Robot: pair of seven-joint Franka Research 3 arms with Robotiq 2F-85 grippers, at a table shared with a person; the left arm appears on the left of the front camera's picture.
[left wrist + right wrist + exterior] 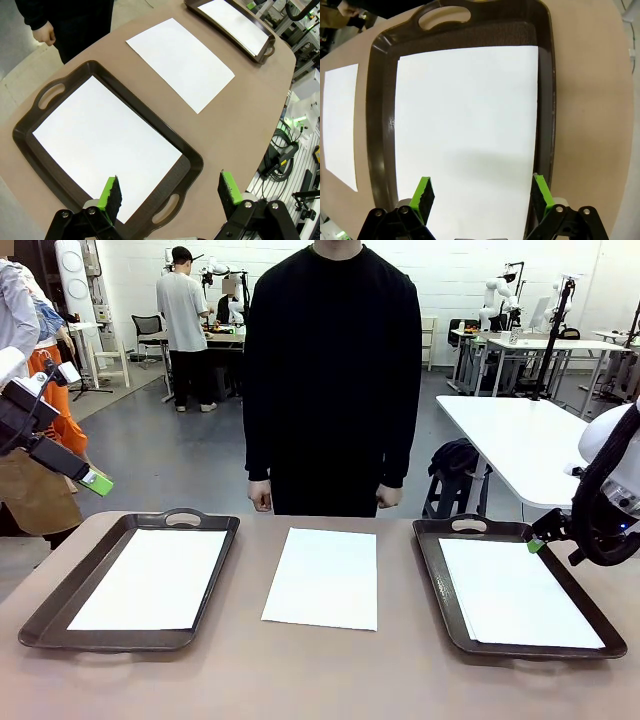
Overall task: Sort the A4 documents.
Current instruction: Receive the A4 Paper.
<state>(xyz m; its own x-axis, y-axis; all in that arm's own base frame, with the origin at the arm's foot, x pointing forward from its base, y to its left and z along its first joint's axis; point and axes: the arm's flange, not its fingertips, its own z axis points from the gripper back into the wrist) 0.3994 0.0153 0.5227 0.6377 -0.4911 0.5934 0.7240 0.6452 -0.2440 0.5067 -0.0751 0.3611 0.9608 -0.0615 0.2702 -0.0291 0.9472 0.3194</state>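
Three A4 documents show. One white sheet [322, 577] lies bare on the table's middle, also visible as a sheet [180, 60] in the left wrist view. A second sheet [150, 578] rests in the left brown tray [60, 590], and a third sheet [515, 592] rests in the right brown tray [440, 590]. My left gripper [96, 481] hangs high off the table's left end, open and empty, and its view looks down on the left tray's sheet [105, 145]. My right gripper [482, 195] stands open over the right tray's sheet [467, 125], holding nothing.
A person in black stands at the table's far edge with both hands [261, 498] down at their sides. The trays have handle cut-outs [184, 517] at their ends. Bare tabletop [320, 670] runs along the near edge. Cables and gear [280, 155] lie beyond the table's end.
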